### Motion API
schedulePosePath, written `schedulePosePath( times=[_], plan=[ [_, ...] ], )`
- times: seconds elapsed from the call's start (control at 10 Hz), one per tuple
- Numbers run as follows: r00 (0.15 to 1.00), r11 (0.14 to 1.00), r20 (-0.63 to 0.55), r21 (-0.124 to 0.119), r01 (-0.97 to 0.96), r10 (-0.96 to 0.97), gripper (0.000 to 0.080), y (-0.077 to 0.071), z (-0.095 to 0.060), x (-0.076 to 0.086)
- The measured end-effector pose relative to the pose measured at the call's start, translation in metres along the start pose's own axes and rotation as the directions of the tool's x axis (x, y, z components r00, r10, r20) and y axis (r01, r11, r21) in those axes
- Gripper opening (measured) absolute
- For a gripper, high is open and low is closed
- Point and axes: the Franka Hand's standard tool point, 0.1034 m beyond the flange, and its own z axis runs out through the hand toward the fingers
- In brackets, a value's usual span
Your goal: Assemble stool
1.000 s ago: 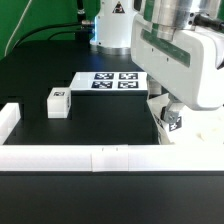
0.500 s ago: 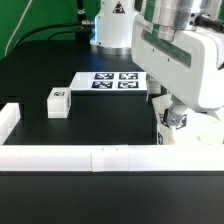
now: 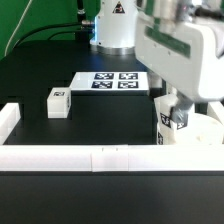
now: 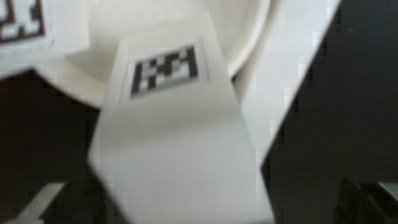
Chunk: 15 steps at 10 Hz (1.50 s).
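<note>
My gripper (image 3: 174,107) is open at a white stool leg block (image 3: 172,119) with a tag on it, which is at the near edge of the round white seat (image 3: 208,132) at the exterior view's right. In the wrist view the leg (image 4: 178,130) fills the middle, tag facing the camera, between my dark fingers (image 4: 43,204) at the frame's corners. Behind it lies the seat (image 4: 75,60). A second leg block (image 3: 57,102) stands on the black table at the exterior view's left. The third leg shows in part at the wrist view's top left.
The marker board (image 3: 112,82) lies at the table's middle back. A long white border rail (image 3: 100,156) runs along the front and turns up at the left corner (image 3: 8,120). The arm's base (image 3: 112,28) stands at the back.
The gripper has opened and let go of the leg, and the arm has risen a little. The other leg block has not moved.
</note>
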Motion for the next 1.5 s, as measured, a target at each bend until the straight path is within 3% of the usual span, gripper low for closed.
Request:
schedulePosePath(
  times=[0.3, 0.9, 1.0, 1.1, 1.3, 1.5],
  plan=[
    [0.999, 0.999, 0.03, 0.035, 0.021, -0.022, 0.0649, 0.01, -0.005, 0.035],
    [0.998, 0.998, 0.029, 0.034, 0.049, -0.05, 0.0649, 0.011, -0.002, 0.033],
    [0.986, 0.984, 0.017, 0.067, 0.167, -0.168, 0.0649, 0.025, 0.003, 0.049],
    [0.981, 0.979, 0.024, 0.074, 0.188, -0.191, 0.0649, 0.048, 0.009, 0.065],
    [0.91, 0.912, 0.068, 0.062, 0.404, -0.408, 0.0649, 0.076, 0.01, 0.093],
    [0.847, 0.85, 0.075, 0.067, 0.522, -0.526, 0.0649, 0.079, 0.008, 0.099]
  ],
)
